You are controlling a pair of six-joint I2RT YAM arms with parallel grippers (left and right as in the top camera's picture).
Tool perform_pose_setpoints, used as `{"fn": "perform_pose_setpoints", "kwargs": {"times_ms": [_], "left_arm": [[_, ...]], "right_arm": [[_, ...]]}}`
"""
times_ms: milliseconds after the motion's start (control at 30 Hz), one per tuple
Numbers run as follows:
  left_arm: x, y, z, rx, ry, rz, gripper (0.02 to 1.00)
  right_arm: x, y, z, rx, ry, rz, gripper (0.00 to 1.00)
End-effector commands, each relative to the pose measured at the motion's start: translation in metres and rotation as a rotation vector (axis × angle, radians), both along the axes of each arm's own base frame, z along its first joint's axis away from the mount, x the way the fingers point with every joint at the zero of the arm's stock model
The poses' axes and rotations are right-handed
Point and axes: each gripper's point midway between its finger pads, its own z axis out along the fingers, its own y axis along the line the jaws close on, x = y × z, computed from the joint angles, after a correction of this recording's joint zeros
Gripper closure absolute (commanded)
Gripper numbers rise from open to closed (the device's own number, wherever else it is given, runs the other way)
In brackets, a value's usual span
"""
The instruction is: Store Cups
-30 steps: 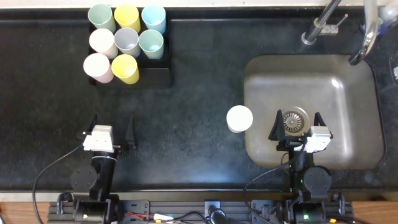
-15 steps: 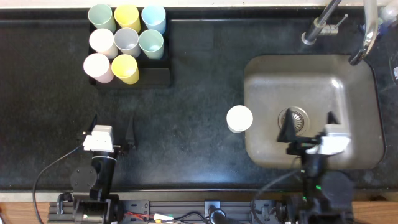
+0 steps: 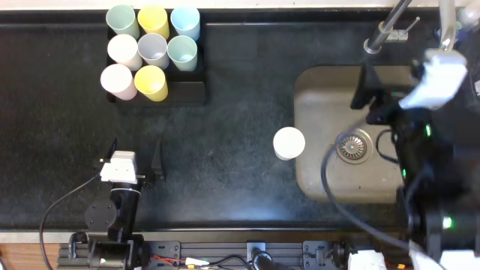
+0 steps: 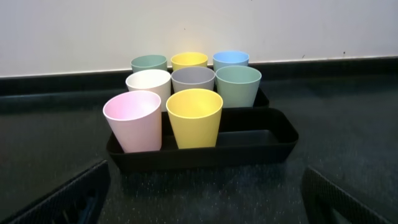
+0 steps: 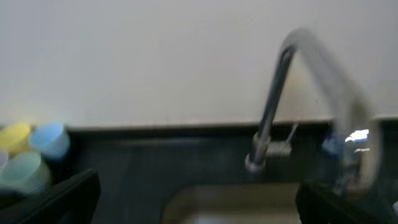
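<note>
A white cup (image 3: 289, 142) stands upside down on the black counter, just left of the sink (image 3: 322, 105). At the back left, a black tray (image 3: 191, 91) (image 4: 261, 140) holds several pastel cups (image 3: 153, 51) (image 4: 194, 116) upright, and its front right slot is bare. My left gripper (image 3: 136, 161) (image 4: 202, 202) rests open near the counter's front, facing the tray from a distance. My right gripper (image 3: 390, 84) (image 5: 199, 205) is lifted high over the sink, open and holding nothing, facing the faucet (image 5: 273, 93). The white cup lies to its left and below it.
The faucet (image 3: 386, 26) stands behind the sink at the back right, close to the raised right gripper. The drain (image 3: 352, 146) sits in the basin. A white wall runs along the counter's back edge. The tray's cups (image 5: 37, 152) show far off beside the left finger.
My right arm has risen from the sink's front and swung up and back toward the faucet. The left arm, the white cup and the tray have stayed put.
</note>
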Motion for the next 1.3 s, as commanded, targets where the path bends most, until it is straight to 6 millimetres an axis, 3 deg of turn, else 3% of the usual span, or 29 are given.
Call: {"fn": "perform_pose_setpoints", "kwargs": {"times_ms": [33, 167, 300, 500, 600, 767, 933, 1100, 1300], "left_arm": [[0.0, 0.0, 0.001, 0.01, -0.008, -0.002, 0.02], [0.0, 0.0, 0.001, 0.011, -0.009, -0.002, 0.02], [0.0, 0.0, 0.001, 0.011, -0.009, -0.002, 0.02], [0.0, 0.0, 0.001, 0.011, -0.008, -0.002, 0.02], [0.0, 0.0, 0.001, 0.01, -0.008, -0.002, 0.02], [0.0, 0.0, 0.001, 0.01, -0.008, -0.002, 0.02], [0.0, 0.0, 0.001, 0.01, -0.008, -0.002, 0.02], [0.0, 0.0, 0.001, 0.011, -0.009, -0.002, 0.02], [0.0, 0.0, 0.001, 0.011, -0.009, -0.002, 0.02]], "right_arm": [[-0.004, 0.029, -0.033, -0.094, 0.202, 0.137, 0.005], [-0.04, 0.046, -0.098, -0.281, 0.51, 0.307, 0.003], [-0.064, 0.043, -0.137, -0.372, 0.736, 0.373, 0.005], [-0.053, 0.051, -0.174, -0.374, 0.899, 0.41, 0.005], [-0.055, 0.067, -0.193, -0.35, 0.974, 0.566, 0.005], [-0.043, 0.08, -0.213, -0.291, 1.028, 0.632, 0.005], [-0.03, 0.087, -0.215, -0.248, 1.079, 0.654, 0.003], [-0.016, 0.076, -0.229, -0.285, 1.144, 0.614, 0.005], [-0.015, 0.068, -0.245, -0.308, 1.209, 0.621, 0.005]]}}
